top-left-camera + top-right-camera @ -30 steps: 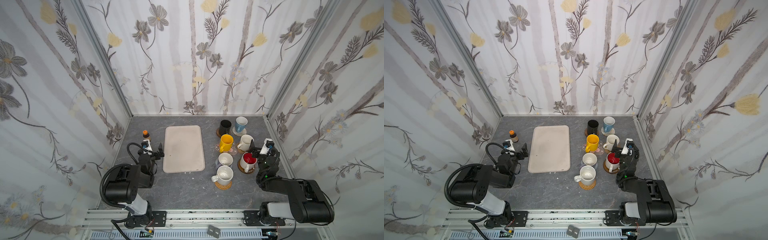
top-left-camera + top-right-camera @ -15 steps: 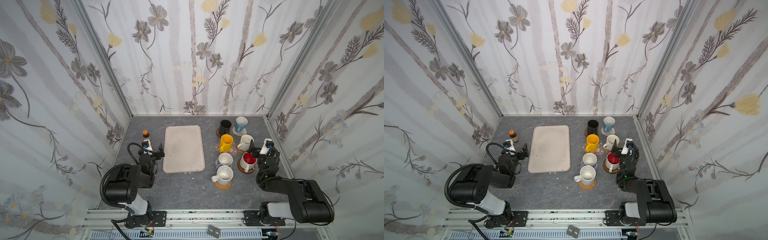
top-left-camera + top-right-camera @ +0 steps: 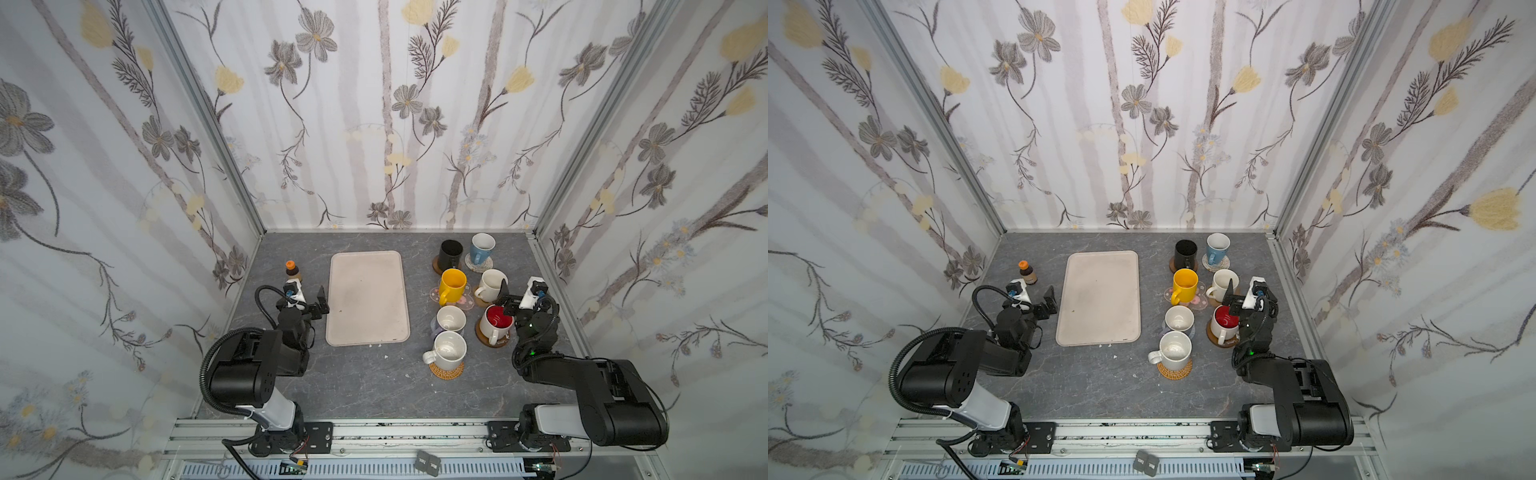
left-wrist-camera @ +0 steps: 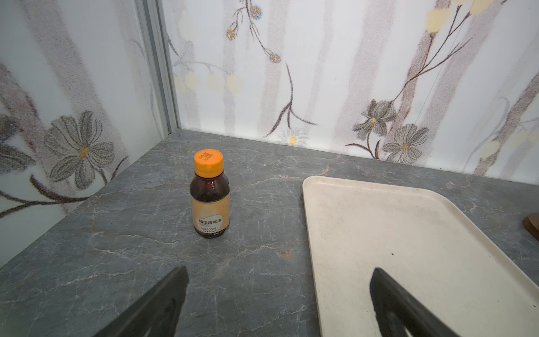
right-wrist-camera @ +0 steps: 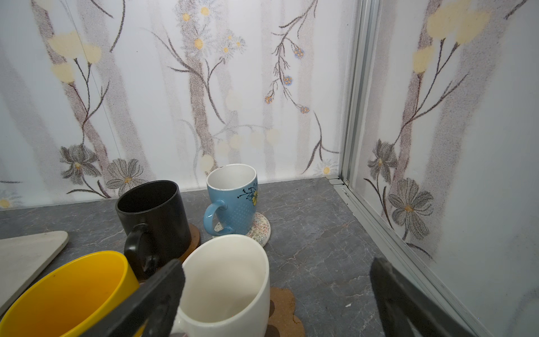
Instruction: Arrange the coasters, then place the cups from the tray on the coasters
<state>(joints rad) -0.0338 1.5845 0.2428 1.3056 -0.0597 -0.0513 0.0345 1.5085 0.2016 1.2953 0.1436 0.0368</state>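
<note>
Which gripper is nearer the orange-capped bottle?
Left. The left gripper hangs open close to the bottle, left of the tray. The right gripper is across the tray, open beside the white mug.

Matt grey veined stone look across the tabletop. Dull, scuffed beige plastic on the tray. Left, glossy brown bottle with smooth orange plastic cap and paper label. Over on the right, matt black mug, shiny glazed light blue mug on a patterned coaster, grainy cork-like paw coaster under the smooth white mug. Brushed metal on the corner posts.
</note>
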